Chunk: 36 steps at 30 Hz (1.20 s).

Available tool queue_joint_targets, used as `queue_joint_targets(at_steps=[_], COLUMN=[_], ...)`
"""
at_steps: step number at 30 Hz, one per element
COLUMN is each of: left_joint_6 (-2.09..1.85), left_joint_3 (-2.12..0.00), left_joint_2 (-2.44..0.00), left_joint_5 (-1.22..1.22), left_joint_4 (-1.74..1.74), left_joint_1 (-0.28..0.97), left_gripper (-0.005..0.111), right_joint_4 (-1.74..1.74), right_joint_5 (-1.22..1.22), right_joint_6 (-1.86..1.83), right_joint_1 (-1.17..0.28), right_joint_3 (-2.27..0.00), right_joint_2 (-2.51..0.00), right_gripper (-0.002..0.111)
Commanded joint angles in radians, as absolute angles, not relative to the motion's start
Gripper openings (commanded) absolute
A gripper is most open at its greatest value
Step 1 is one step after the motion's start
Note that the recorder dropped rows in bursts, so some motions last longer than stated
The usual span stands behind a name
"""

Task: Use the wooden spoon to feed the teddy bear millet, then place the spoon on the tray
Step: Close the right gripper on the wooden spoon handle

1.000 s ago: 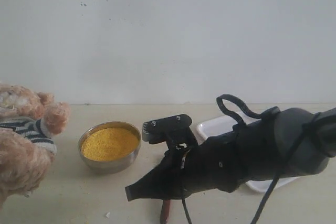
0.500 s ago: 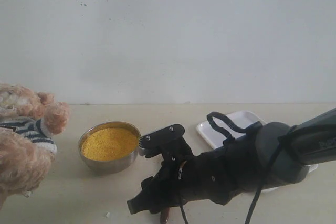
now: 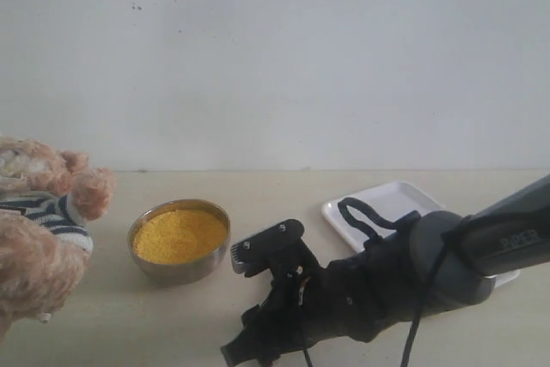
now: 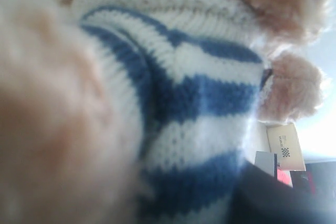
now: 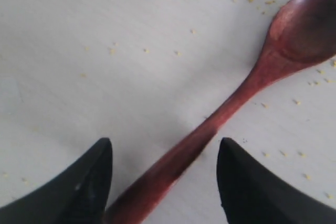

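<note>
Now the pick-up: the wooden spoon (image 5: 236, 98) lies flat and empty on the surface (image 5: 79, 51), amid stray grains
Right gripper (image 5: 164, 148) straddles its handle, jaws wide apart; next they should close on it, then scoop the millet (image 3: 179, 236); the left gripper is unseen beside the teddy bear (image 4: 199, 93)

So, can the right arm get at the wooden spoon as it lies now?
Likely yes: the right pincer is open astride the wooden spoon at its handle, with nothing between them.
</note>
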<state>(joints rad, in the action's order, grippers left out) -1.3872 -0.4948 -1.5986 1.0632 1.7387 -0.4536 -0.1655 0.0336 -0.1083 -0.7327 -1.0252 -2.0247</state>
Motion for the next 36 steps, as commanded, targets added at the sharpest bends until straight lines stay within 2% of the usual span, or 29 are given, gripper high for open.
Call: queue_joint_targets(at_steps=[1, 4, 8, 15, 17, 29, 36], left_joint_6=[-1.396, -1.396, -1.396, -1.396, -1.396, -1.396, -1.396], left_joint_3=[-0.491, -0.491, -0.491, -0.491, -0.491, -0.491, -0.491], left_joint_2=[-1.598, -1.598, -1.598, -1.598, -1.598, -1.598, -1.598], left_joint_5=[1.097, 1.097, 1.097, 1.099, 1.109, 1.117, 1.117], left_joint_4=[1.744, 1.744, 1.744, 1.744, 1.744, 1.744, 1.744], left_joint_1=[-0.455, -0.455, -0.455, -0.455, -0.455, -0.455, -0.455], left_gripper=[0.004, 0.004, 0.004, 0.004, 0.004, 0.004, 0.004], right_joint_4=[-0.161, -0.161, -0.158, -0.147, -0.147, -0.139, -0.029], right_joint_5=[-0.009, -0.035, -0.055, -0.102, -0.111, -0.160, -0.202], right_joint_6=[-0.128, -0.129, -0.129, -0.110, -0.093, -0.039, -0.042], right_joint_1=[-0.704, -0.696, -0.696, -0.696, -0.696, -0.657, -0.646], right_joint_3=[-1.028, -1.028, -1.028, -1.028, -1.028, -1.028, -1.028], right_joint_2=[-2.024, -2.024, -2.024, -2.024, -2.024, -2.013, -1.927], right_gripper=[0.055, 0.036, 0.016, 0.012, 0.000, 0.000, 0.000])
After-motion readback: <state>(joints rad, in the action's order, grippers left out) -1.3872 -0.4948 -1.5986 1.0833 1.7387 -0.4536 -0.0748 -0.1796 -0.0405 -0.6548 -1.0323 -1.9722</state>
